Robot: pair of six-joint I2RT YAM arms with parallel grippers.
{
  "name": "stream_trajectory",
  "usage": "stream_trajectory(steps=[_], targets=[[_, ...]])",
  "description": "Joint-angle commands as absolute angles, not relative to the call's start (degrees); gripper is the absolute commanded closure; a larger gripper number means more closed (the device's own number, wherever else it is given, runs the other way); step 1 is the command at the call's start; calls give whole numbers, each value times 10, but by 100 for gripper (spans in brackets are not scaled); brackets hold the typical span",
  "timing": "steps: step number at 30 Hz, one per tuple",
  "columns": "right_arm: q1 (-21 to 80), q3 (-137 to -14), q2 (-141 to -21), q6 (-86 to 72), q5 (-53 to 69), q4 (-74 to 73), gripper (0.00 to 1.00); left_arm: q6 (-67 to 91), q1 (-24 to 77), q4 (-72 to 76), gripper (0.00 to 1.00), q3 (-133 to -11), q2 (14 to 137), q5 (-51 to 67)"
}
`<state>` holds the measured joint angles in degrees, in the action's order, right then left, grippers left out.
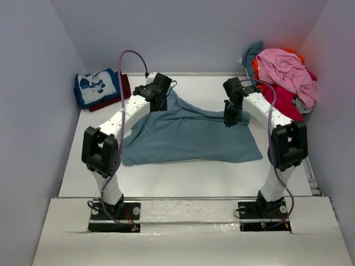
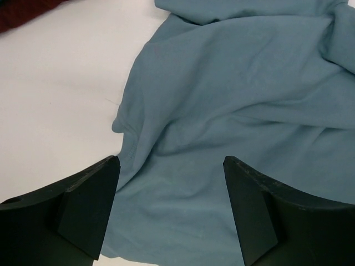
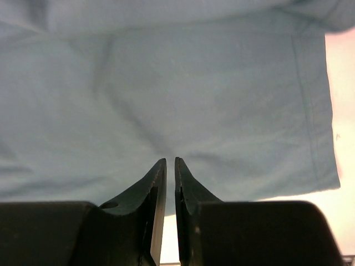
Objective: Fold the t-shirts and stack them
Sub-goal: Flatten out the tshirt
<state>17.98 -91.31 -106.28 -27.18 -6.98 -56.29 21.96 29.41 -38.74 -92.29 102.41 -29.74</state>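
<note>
One slate-blue t-shirt [image 1: 188,138] spread, two folded t-shirts [image 1: 99,88] stacked — one heap [image 1: 284,75]

A plain slate-blue shirt [image 1: 188,138] lies mid-table on the white table [image 1: 188,177]. At ten o'clock a brighter blue shirt [image 1: 97,86] carries a white cartoon print and sits on a dark red shirt [image 1: 126,87]. At two o'clock the heap shows a pink shirt [image 1: 285,69], a red shirt [image 1: 285,102], an orange shirt [image 1: 255,66] and a teal shirt [image 1: 253,52]. The left gripper [image 2: 171,166] and right gripper [image 3: 171,163] are black, the arms [image 1: 130,113] white and the cable [image 1: 125,55] purple.
</note>
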Motion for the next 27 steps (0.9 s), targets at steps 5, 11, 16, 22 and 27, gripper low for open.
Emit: stream_trajectory(steps=[5,11,16,22,27], targets=[[181,-846,-1096,-267,-68,-531,82,203,272,-382,12,-975,1130,-252],[181,-901,-1159,-263,-59,-522,82,214,256,-390,12,-1043,1202,-205],[181,-1053,-1237,-262,-65,-567,82,216,230,-406,12,-1100,1239,-195],[170,-1230,-1315,-249,-69,-638,81,206,224,-425,12,-1123,1259,-199],[158,-1309,-1363,-240,-70,-668,80,208,224,-417,12,-1102,1253,-192]])
